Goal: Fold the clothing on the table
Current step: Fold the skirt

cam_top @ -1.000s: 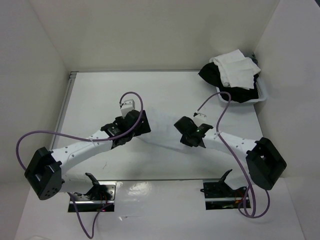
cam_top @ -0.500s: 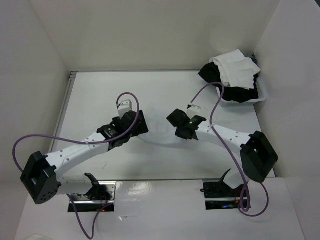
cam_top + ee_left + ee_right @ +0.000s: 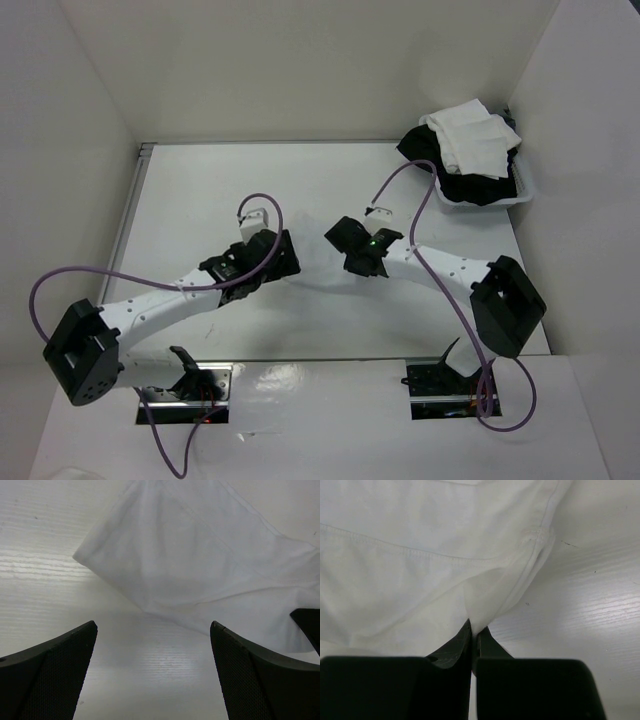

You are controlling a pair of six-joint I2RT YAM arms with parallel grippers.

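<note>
Clothing (image 3: 200,555) is lying spread near the middle of the desk (image 3: 200,200), between the two hands. It is a thin white garment, so pale against the white top that the overhead view is barely showing its outline. In the left wrist view it is lying mostly flat, with soft creases, a stitched seam running across it and one corner pointing left.

The right hand (image 3: 474,635) is reaching in from the right side. Its two black fingers (image 3: 455,652) are pressed together and clamped on a small fold of the clothing. The fabric is rising into a narrow peak where the tips are meeting. A stitched hem is running across the cloth just beyond the pinch, and a seamed corner is lying just to the right of it. Bare desk is showing further right.

The left hand (image 3: 152,630) is reaching in from the left with its fingers (image 3: 55,675) standing wide apart and gripping nothing. It is facing the near edge of the garment, and that edge is lying just ahead of the fingertips. Whether the tips are touching the desk cannot be told.

At the far right corner of the desk a white bin (image 3: 522,190) is sitting, holding a heap of bulkier white and black garments (image 3: 465,150), well apart from both hands. Purple cables (image 3: 100,275) are looping along both arms. White walls (image 3: 300,70) are standing around the desk on the left, far and right sides.
</note>
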